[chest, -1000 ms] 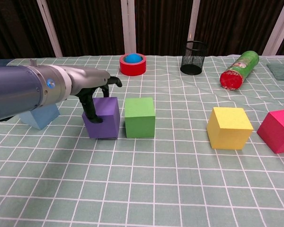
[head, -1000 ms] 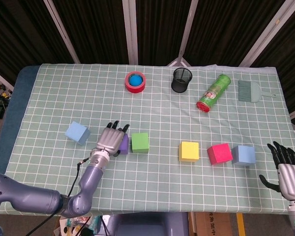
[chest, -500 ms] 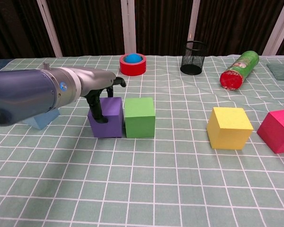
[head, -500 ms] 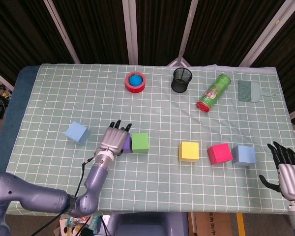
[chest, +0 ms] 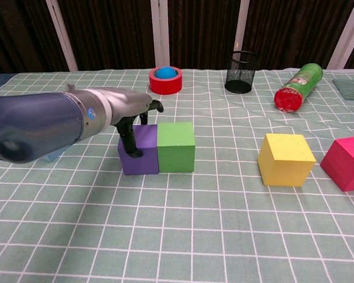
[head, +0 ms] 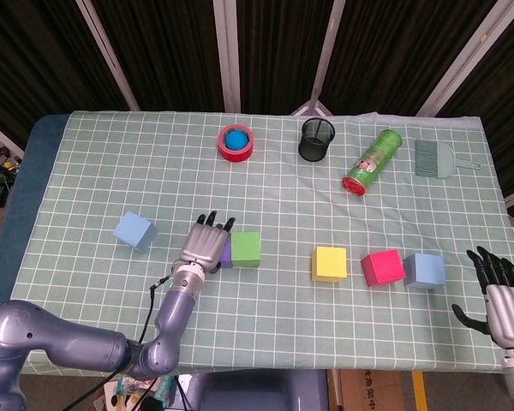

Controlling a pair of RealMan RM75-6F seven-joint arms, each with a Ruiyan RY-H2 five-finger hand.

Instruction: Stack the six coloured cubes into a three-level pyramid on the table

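My left hand lies over the purple cube, hiding most of it from above. In the chest view the left hand presses against the purple cube, thumb down its left front face and fingers over its top. The purple cube stands on the table, flush against the green cube. A light blue cube sits to the left. The yellow cube, red cube and blue cube form a row at the right. My right hand hovers open over the table's front right corner.
Along the back stand a red tape roll with a blue ball inside, a black mesh cup, a green can lying on its side and a grey brush. The table edge runs well below the cubes.
My left hand has slid the purple cube to the right until it meets the green cube. The right hand and the other cubes have not moved.
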